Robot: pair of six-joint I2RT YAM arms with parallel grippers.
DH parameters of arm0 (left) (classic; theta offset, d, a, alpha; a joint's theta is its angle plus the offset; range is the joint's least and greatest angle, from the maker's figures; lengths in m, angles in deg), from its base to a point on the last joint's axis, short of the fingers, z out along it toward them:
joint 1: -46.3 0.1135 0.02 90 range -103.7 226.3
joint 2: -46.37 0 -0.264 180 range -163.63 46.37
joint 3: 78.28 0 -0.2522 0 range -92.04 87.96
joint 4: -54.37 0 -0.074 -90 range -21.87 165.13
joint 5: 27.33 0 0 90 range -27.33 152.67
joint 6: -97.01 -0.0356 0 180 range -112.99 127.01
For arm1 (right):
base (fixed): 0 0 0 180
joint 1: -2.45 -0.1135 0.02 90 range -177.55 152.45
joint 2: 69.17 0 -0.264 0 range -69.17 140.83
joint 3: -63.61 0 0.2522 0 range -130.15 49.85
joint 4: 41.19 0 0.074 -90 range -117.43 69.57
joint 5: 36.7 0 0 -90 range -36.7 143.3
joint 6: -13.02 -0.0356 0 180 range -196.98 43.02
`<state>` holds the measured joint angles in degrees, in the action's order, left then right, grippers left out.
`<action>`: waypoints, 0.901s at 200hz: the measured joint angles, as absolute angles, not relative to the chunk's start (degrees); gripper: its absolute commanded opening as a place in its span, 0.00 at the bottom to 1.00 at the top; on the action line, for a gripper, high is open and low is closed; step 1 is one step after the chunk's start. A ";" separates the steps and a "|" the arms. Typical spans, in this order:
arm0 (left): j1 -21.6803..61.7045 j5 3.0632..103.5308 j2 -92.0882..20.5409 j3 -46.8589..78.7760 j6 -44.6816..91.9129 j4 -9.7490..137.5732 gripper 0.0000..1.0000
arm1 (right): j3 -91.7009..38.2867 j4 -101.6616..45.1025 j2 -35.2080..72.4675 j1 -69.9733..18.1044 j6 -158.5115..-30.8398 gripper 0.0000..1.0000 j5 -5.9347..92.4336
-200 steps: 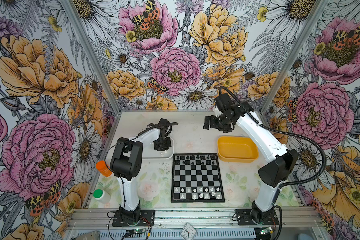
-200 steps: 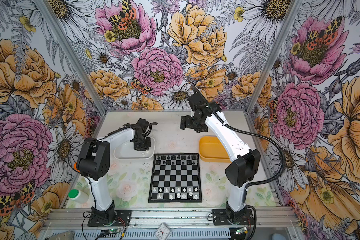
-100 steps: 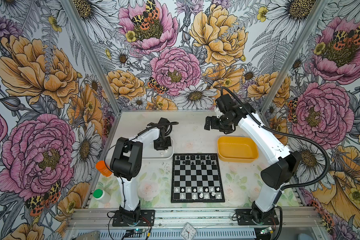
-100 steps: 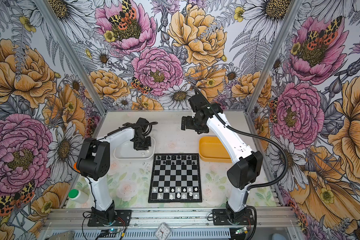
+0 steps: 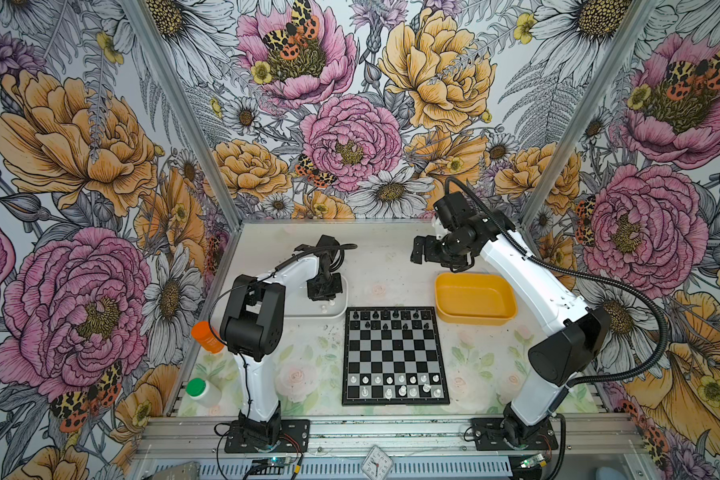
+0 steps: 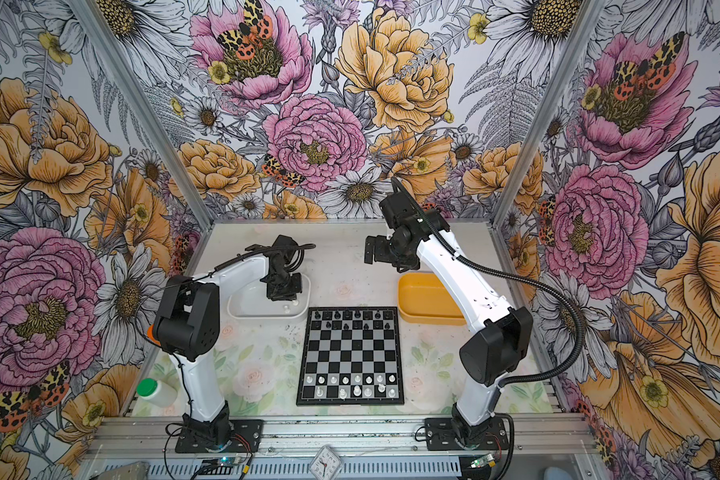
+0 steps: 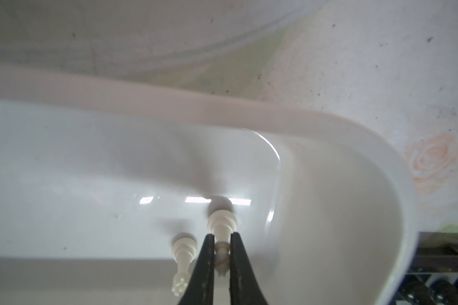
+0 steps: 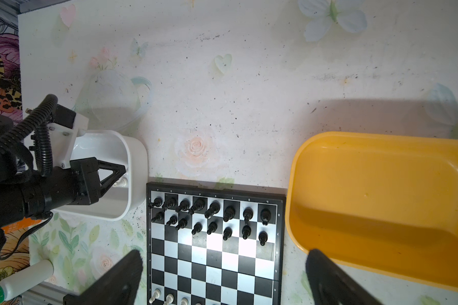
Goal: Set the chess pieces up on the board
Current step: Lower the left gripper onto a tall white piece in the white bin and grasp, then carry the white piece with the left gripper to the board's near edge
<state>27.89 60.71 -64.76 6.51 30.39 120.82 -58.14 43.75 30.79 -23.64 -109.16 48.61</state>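
Gripping white piece (image 7: 221,219), left pincer (image 7: 221,239) in white tray (image 7: 249,116), second piece (image 7: 184,247) alongside

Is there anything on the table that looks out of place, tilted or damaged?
Nothing looks spilled or broken. The one irregular spot is the white back row on the board: it has gaps, while two white pieces are in the white tray, one gripped by the left end effector.

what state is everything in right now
left fingers, shut on a white piece in the white tray
right fingers, open, holding nothing
second white piece, lying loose in that tray
yellow tray, empty
board, black pieces fill two rows, white back row has gaps
green-capped bottle, standing upright
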 measured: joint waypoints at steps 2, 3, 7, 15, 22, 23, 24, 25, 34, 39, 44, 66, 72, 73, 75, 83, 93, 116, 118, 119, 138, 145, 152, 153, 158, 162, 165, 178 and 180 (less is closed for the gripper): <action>27.89 60.71 -64.76 6.51 30.39 120.84 0.05 | -58.07 43.75 30.77 -23.64 -109.16 0.99 48.61; 27.89 60.73 -64.76 6.49 30.39 120.84 0.05 | -58.07 43.75 30.75 -23.64 -109.16 0.98 48.61; 27.89 60.73 -64.76 6.47 30.39 120.88 0.05 | -57.96 43.68 30.70 -23.64 -109.16 0.99 48.61; 27.71 60.86 -64.76 6.29 30.36 121.04 0.05 | -57.83 43.59 30.57 -23.64 -109.16 0.99 48.61; 27.62 60.93 -64.76 6.09 30.36 121.26 0.04 | -57.77 43.55 30.46 -23.64 -109.16 0.99 48.61; 27.60 60.95 -64.76 6.07 30.36 121.26 0.04 | -57.77 43.55 30.44 -23.64 -109.16 0.99 48.61; 27.60 60.95 -64.76 6.07 30.36 121.28 0.04 | -57.77 43.53 30.42 -23.64 -109.16 0.99 48.61; 27.60 60.97 -64.76 6.03 30.36 121.32 0.04 | -57.75 43.53 30.35 -23.64 -109.16 0.98 48.61; 27.47 61.17 -64.76 5.63 30.36 121.63 0.04 | -57.55 43.42 30.07 -23.64 -109.16 0.99 48.64; 27.41 61.30 -64.76 5.42 30.36 121.82 0.04 | -57.53 43.44 29.92 -23.64 -109.18 0.99 48.64; 27.32 61.35 -64.76 5.20 30.36 121.95 0.04 | -57.50 43.40 29.81 -23.64 -109.18 0.98 48.64; 27.25 61.61 -64.76 3.89 30.32 122.81 0.03 | -57.44 43.40 29.37 -23.64 -109.53 0.98 48.61; 27.19 61.74 -64.76 3.45 30.19 123.20 0.03 | -57.42 43.38 29.31 -23.64 -109.58 0.99 48.64; 27.19 61.76 -64.76 3.38 30.14 123.22 0.03 | -57.42 43.40 29.31 -23.64 -109.60 0.99 48.64; 27.17 61.76 -64.76 3.19 30.08 123.40 0.03 | -57.40 43.38 29.31 -23.64 -109.60 0.98 48.61; 27.01 61.87 -64.76 2.44 29.88 123.90 0.02 | -57.31 43.38 29.28 -23.64 -109.71 0.99 48.61; 27.01 62.13 -64.74 1.53 29.45 124.53 0.02 | -57.15 43.38 29.26 -23.64 -110.03 0.98 48.64; 26.86 62.37 -64.26 -0.55 28.86 126.63 0.02 | -56.56 43.18 29.13 -23.81 -110.47 0.98 48.83; 26.86 62.39 -64.19 -0.68 28.83 126.76 0.02 | -56.48 43.11 29.11 -23.83 -110.45 0.98 48.88; 26.84 62.44 -64.08 -0.81 28.81 126.96 0.02 | -56.43 43.09 29.09 -23.83 -110.45 0.98 48.90; 26.29 63.31 -62.34 -2.12 27.78 129.08 0.02 | -55.06 42.70 28.47 -23.90 -110.47 0.98 49.27; 25.94 63.62 -61.33 -2.39 27.57 129.78 0.02 | -54.23 42.55 27.99 -23.90 -110.49 0.98 49.36; 25.46 63.95 -60.09 -2.56 27.39 130.59 0.02 | -53.31 42.46 27.38 -23.90 -110.47 0.98 49.55; 25.33 64.03 -59.78 -2.58 27.37 130.78 0.02 | -53.13 42.50 27.21 -23.90 -110.49 0.98 49.58; 24.94 64.36 -58.84 -2.67 27.37 131.35 0.02 | -52.43 42.48 26.64 -23.90 -110.47 0.98 49.68; 24.52 64.58 -57.97 -2.74 27.39 131.88 0.02 | -51.89 42.46 26.16 -23.90 -110.47 0.98 49.86; 24.26 64.69 -57.35 -2.80 27.39 132.27 0.02 | -51.38 42.44 25.61 -23.90 -110.47 0.98 49.93; 22.79 65.11 -54.60 -2.80 27.57 133.45 0.02 | -49.31 42.41 23.36 -23.90 -110.45 0.99 50.27; 22.55 65.17 -54.14 -2.80 27.61 133.67 0.02 | -48.98 42.44 22.97 -23.90 -110.43 0.99 50.32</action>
<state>22.55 65.17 -54.14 -2.80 27.61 133.67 -48.98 42.44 22.97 -23.90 -110.43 50.32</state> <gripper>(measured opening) 0.110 0.985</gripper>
